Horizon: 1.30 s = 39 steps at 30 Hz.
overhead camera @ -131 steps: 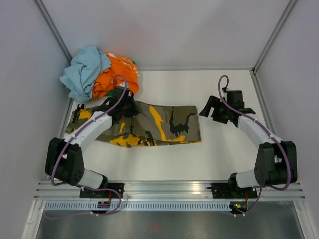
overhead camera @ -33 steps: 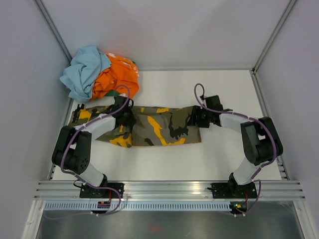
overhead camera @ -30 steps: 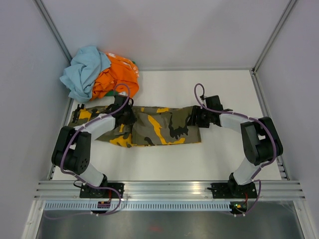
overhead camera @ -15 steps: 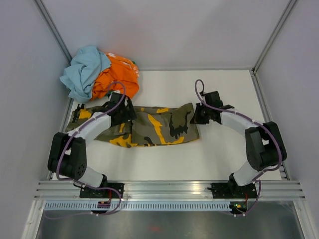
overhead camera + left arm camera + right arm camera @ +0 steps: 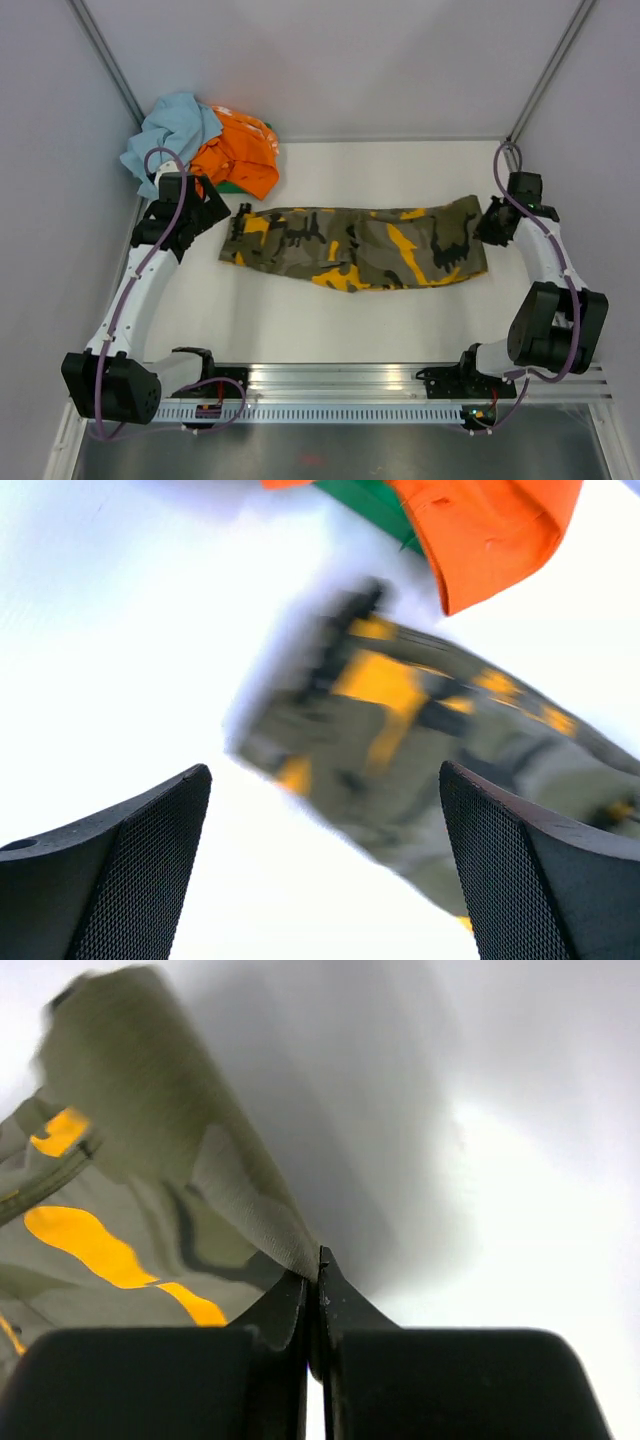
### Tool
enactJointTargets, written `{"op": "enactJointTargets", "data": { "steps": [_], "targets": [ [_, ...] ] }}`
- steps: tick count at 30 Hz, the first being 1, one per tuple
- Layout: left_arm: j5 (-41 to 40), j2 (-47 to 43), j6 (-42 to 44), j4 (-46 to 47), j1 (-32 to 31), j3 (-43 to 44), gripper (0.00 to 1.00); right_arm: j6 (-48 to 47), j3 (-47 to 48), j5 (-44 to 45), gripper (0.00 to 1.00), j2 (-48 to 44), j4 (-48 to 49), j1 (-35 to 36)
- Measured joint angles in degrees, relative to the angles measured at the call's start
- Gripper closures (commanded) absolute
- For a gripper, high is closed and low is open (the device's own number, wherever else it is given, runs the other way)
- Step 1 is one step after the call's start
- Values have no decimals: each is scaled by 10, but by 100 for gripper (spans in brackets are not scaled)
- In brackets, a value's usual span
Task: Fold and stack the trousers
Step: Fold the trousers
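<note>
The camouflage trousers (image 5: 355, 245) lie stretched left to right across the white table (image 5: 330, 325), olive, black and orange-yellow. My right gripper (image 5: 486, 227) is at their right end, shut on a lifted edge of the cloth. In the right wrist view the jaws (image 5: 318, 1262) meet with a fold of the trousers (image 5: 150, 1150) pinched between them. My left gripper (image 5: 212, 208) hovers just left of the trousers' left end, open and empty. The left wrist view shows both fingers (image 5: 130, 870) wide apart, with the blurred trousers (image 5: 420, 740) ahead of them.
A pile of clothes sits in the back left corner: a light blue cloth (image 5: 165, 135) and an orange one (image 5: 238, 155) with a green edge. The orange cloth (image 5: 490, 530) hangs close to the trousers' left end. Grey walls close in on three sides.
My right gripper shut on the trousers' right edge and pulled it right, sliding the whole cloth along. My left gripper let go, opened and drew back left.
</note>
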Motion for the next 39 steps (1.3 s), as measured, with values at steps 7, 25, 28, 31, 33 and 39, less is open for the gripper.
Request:
{"op": "enactJointTargets", "data": {
  "steps": [7,25,28,31,33,39],
  "targets": [
    [12,9,0,-26,17,-2,0,-30,129,57,100,-9,-140,-35],
    [60,35,0,-9,57,-87,0,185,449,59,100,328,-68,475],
    [63,33,0,-9,71,-105,0,207,510,47,100,383,-39,503],
    [64,31,0,-11,86,-117,0,230,552,44,100,428,3,522],
    [69,30,0,-13,90,-118,0,250,554,42,100,447,33,532],
    [72,23,0,-13,94,-118,0,294,535,45,100,485,81,562]
  ]
}}
